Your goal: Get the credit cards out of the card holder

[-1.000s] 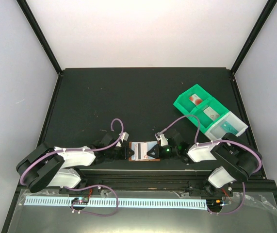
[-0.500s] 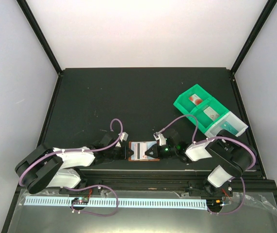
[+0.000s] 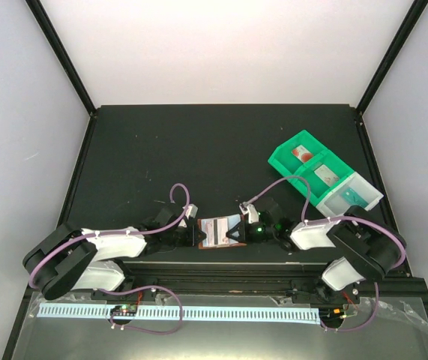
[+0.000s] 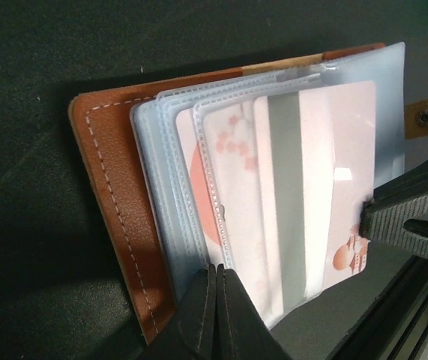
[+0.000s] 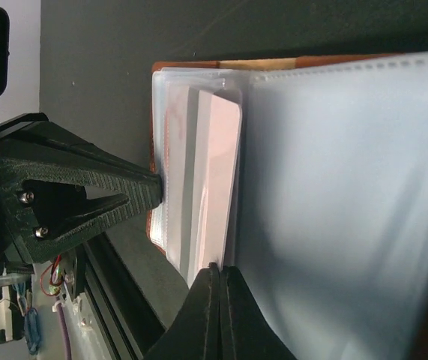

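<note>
Top external view: the brown card holder [image 3: 218,232] lies open at the middle of the worktop's [image 3: 161,150] near edge, between the two arms. The left gripper [image 4: 217,276] is clamped tight on the edge of its clear sleeves. From the opposite side, the right gripper [image 5: 218,271] is pinched closed on the striped credit card [image 4: 326,172] lying on top. The other credit cards [image 4: 232,172] sit in sleeves beneath. A green tray [image 3: 285,159] stands near the right edge.

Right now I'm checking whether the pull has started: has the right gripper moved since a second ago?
Yes: the right gripper has shifted slightly left and up in the top view, judged against the green tray, which stayed put.
</note>
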`<state>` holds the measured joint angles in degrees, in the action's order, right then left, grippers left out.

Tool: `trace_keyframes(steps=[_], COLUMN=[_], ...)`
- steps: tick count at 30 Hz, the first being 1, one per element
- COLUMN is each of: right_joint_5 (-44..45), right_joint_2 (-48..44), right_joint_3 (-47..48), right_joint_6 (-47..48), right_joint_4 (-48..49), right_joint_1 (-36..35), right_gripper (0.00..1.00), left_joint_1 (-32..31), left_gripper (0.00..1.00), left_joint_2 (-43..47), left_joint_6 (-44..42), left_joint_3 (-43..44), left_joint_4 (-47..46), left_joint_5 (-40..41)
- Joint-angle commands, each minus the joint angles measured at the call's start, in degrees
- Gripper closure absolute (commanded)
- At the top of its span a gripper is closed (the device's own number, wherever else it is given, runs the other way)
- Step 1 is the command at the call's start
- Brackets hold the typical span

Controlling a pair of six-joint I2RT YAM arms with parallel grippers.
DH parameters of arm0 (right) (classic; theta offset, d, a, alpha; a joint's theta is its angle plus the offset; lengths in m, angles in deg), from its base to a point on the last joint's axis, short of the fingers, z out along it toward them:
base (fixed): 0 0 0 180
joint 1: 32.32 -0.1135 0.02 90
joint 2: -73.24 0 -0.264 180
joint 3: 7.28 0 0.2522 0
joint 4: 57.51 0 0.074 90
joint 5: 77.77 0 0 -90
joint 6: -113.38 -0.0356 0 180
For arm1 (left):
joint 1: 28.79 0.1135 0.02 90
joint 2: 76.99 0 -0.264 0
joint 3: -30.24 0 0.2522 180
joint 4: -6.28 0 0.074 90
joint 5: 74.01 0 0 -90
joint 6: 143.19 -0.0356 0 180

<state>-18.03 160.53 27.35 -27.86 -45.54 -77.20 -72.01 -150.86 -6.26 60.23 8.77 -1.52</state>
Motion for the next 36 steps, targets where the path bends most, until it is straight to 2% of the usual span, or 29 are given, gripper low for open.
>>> trace_keyframes(steps=[1,15,20,21,24,26,28,31,33,36], right_joint_5=[3.54,10.65,12.52,12.89,15.39,19.03,22.74,25.87,27.37,31.51], right_joint_2=[-3.33,-15.77,-20.89,-21.77,-24.45,-26.74,-29.22,-32.13,-33.39,-35.65], right_joint_3=[-0.8,0.5,2.3,2.82,4.36,5.13,5.03,4.51,3.86,1.58], right_joint_6=[2.72,8.36,12.82,14.07,19.02,22.98,26.5,31.53,35.36,41.73], right_joint_4=[-5.16,-18.48,-22.37,-23.15,-25.22,-25.53,-24.56,-22.59,-21.08,-17.08], right_joint_1=[1.35,1.93,1.86,1.79,1.11,-0.55,-2.4,-4.03,-4.92,-8.27], right_gripper=[0.99,0.99,0.99,0.99,0.99,0.99,0.99,0.99,0.99,0.99], left_joint_1=[-0.11,-0.11,-0.11,-0.12,-0.11,-0.04,-0.03,0.06,0.06,0.07], left_gripper=[0.98,0.97,0.76,0.69,0.4,0.3,0.25,0.24,0.24,0.24], left_joint_2=[-0.31,1.0,4.76,5.73,9.15,11.85,13.79,16.58,18.9,22.67], left_joint_6=[-0.6,0.26,1.53,1.78,2.93,3.93,4.29,5.7,8.64,17.51], left_joint_3=[-0.94,-0.32,1.88,2.4,4.25,6.02,8.56,12.54,13.36,11.85], left_joint_4=[2.89,3.31,5.21,5.73,8.91,12.07,15.76,19.29,18.69,13.62], left_joint_5=[2.15,1.89,0.01,-0.26,-0.66,-0.56,-1.35,-4.11,-6.03,-8.39])
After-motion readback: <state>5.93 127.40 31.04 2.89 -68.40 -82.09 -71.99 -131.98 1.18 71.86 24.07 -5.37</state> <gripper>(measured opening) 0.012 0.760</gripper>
